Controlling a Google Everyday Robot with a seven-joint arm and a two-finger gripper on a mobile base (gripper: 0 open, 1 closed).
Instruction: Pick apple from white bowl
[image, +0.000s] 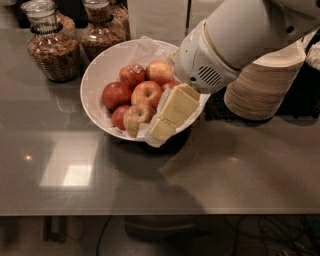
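Observation:
The white bowl (97, 75) stands at the back middle of the grey table, lined with crinkled white paper and holding several apples. The apple (136, 116), the palest one with yellow-tan skin, lies at the front of the pile. Redder apples lie behind it and to its left. My gripper (163, 128), cream-coloured under a big white arm housing (235, 40), hangs over the bowl's front right rim. Its tip is just right of the apple, close to it or touching it. It hides the right part of the bowl.
Two glass jars (52, 47) (102, 30) of brown food stand behind the bowl at the left. A stack of beige disposable bowls (262, 85) stands to the right, partly under my arm. The table's front edge (150, 212) runs across the bottom.

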